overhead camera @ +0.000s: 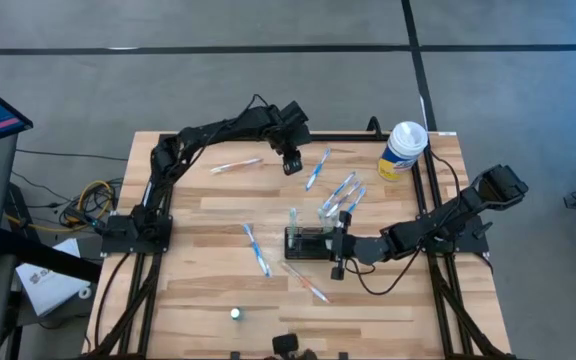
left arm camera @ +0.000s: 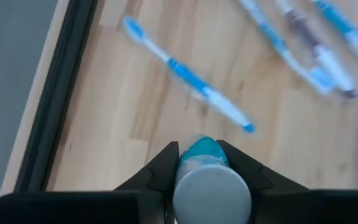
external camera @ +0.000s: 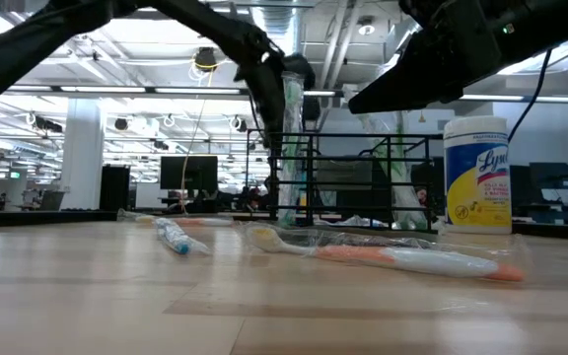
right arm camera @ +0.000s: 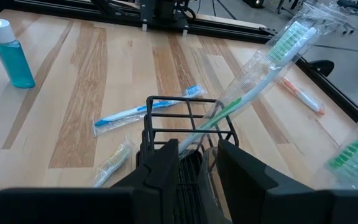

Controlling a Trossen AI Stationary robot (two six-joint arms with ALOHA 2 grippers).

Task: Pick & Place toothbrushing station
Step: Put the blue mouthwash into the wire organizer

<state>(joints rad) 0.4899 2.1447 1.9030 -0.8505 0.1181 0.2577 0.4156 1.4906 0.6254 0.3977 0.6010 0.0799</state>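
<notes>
The toothbrushing station [overhead camera: 308, 243] is a small black wire holder [right arm camera: 188, 118] standing on the table at mid right. A green-bristled toothbrush in a clear wrapper [right arm camera: 260, 81] leans in it. My right gripper [overhead camera: 336, 245] is at the holder's right end, shut on it. My left gripper [overhead camera: 291, 163] hangs over the far middle of the table. It is shut on a small teal bottle with a pale round cap [left arm camera: 211, 193]. A blue toothbrush [left arm camera: 185, 78] lies on the wood below it. My left gripper pinches the teal bottle's body just under the cap [left arm camera: 201, 151] between its two fingers, coming steeply from above. The bottle stands upright in the hold, cap up, clear of the table. My right gripper [right arm camera: 197, 152] closes on the holder's right end [right arm camera: 191, 177] from the table's right, nearly level. Its own fingers [right arm camera: 160, 165] hide the exact place of contact. The holder stands upright on the table.
Wrapped toothbrushes lie scattered: one at far left [overhead camera: 236, 166], some right of centre [overhead camera: 340, 193], one left of the holder [overhead camera: 256, 250], an orange one nearer [overhead camera: 308, 285]. A white-and-yellow canister [overhead camera: 403, 150] stands at the far right. A second teal bottle [overhead camera: 236, 313] stands near the front edge.
</notes>
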